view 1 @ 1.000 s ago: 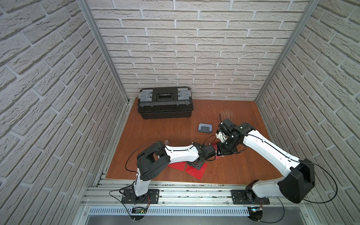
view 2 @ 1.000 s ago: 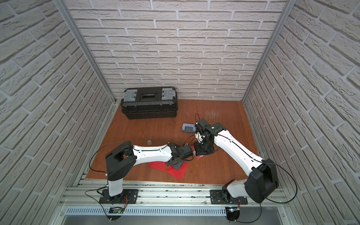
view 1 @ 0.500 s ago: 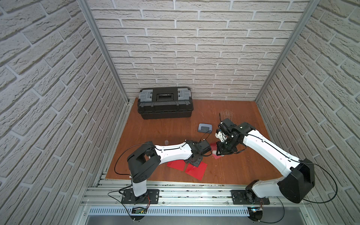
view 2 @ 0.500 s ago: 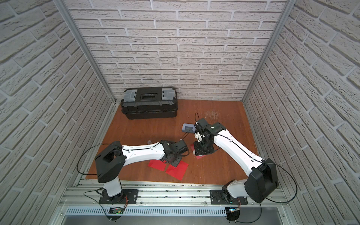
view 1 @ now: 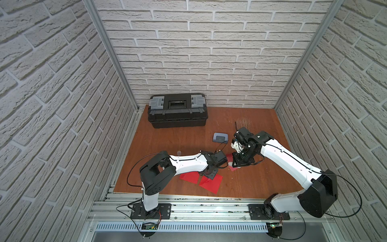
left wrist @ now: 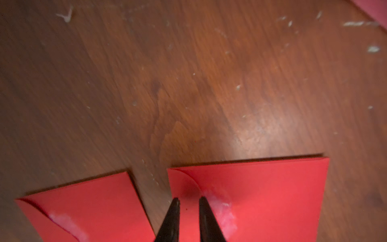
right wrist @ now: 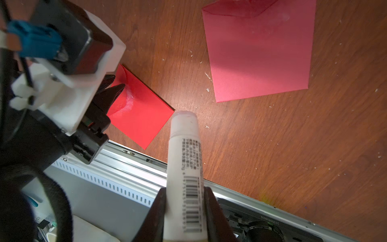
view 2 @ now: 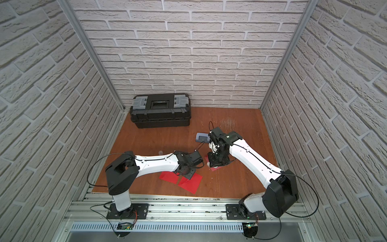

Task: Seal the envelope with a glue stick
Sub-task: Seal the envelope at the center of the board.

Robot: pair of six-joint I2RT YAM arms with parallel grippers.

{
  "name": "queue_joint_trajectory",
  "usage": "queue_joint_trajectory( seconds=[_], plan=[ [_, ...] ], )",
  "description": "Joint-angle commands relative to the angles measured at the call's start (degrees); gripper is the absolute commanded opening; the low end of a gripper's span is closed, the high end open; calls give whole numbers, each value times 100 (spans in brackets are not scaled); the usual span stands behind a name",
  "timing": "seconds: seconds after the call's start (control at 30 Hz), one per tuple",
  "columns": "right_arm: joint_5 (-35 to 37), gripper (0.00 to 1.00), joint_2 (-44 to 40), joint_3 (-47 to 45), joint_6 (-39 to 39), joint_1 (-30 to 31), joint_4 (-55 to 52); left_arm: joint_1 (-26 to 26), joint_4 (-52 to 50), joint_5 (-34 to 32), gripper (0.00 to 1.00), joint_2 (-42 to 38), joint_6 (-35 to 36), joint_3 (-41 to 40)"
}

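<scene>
- Right wrist view: the right gripper (right wrist: 185,189) clamps the glue stick (right wrist: 184,159) at its barcode label. The stick's far end points toward the table (right wrist: 272,146), near a corner of an envelope (right wrist: 144,119).
- Left wrist view: the left gripper (left wrist: 189,199) has a narrow gap with nothing between its jaws, tips at that envelope's glue-smeared flap.
- A second envelope (left wrist: 94,209) lies just beside it, and a third envelope (right wrist: 259,56) lies apart.

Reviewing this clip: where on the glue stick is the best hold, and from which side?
Likely the glue stick's labelled rear barrel, approached from behind its base, squeezing across the round tube as the right claw does, leaving the tip free for the envelope.
</scene>
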Motion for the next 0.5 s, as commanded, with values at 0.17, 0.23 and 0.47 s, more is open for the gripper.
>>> queue_joint_trajectory(
  seconds=[0.17, 0.23, 0.47],
  plan=[
    [52, 3, 4, 106, 24, 60, -42, -50, -72, 147, 18, 523, -39, -189],
    [53, 3, 4, 114, 24, 60, -45, -60, -87, 98, 17, 514, -31, -213],
    [59, 3, -23, 154, 28, 69, -72, 13, -73, -66, 18, -5, 103, -145]
  ],
)
